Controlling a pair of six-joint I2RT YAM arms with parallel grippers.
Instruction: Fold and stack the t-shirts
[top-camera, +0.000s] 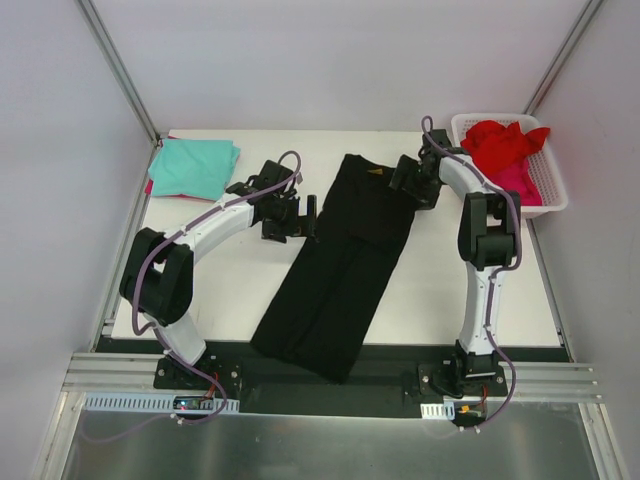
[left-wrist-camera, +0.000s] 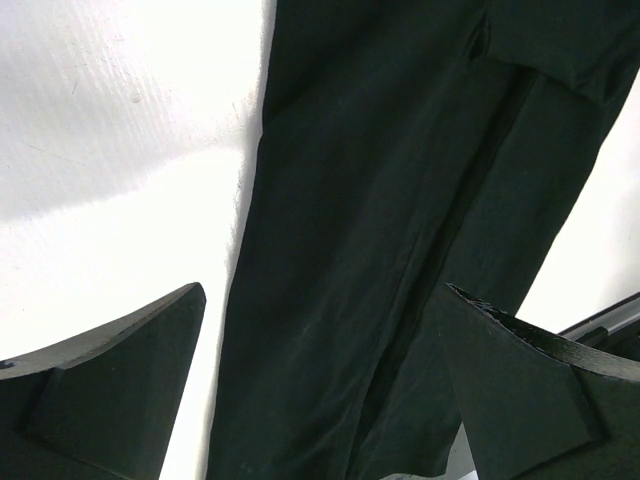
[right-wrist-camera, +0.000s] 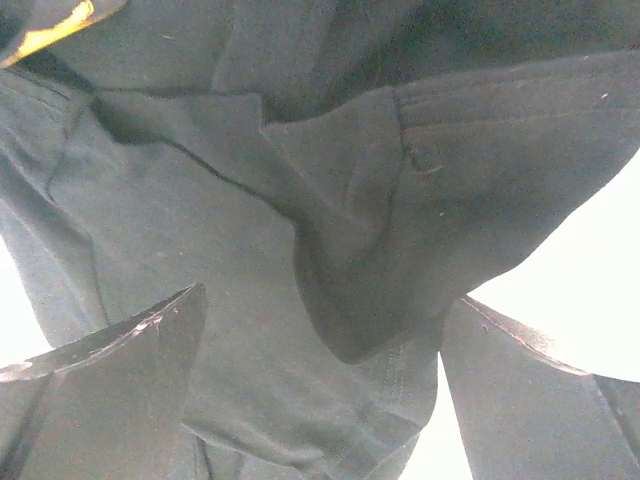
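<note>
- Black t-shirt (top-camera: 340, 270), folded into a long strip, lies slantwise across the middle of the white table (top-camera: 450, 290), between the two arms.
- Left gripper (top-camera: 310, 217) hangs just beside the strip's left edge, jaws spread wide with nothing in them. Its wrist view looks down on that edge.
- Right gripper (top-camera: 403, 180) is over the shirt's far right corner, fingers wide apart above rumpled cloth, gripping nothing.
- Yellow neck label (right-wrist-camera: 60, 25) shows at the collar, its writing too small to read.
- Teal t-shirt (top-camera: 195, 167) lies folded at the far left corner.
- Red t-shirt (top-camera: 503, 143) and pink t-shirt (top-camera: 518, 185) are heaped in the white slotted basket (top-camera: 555, 195), far right.
- Plain white walls all round.
</note>
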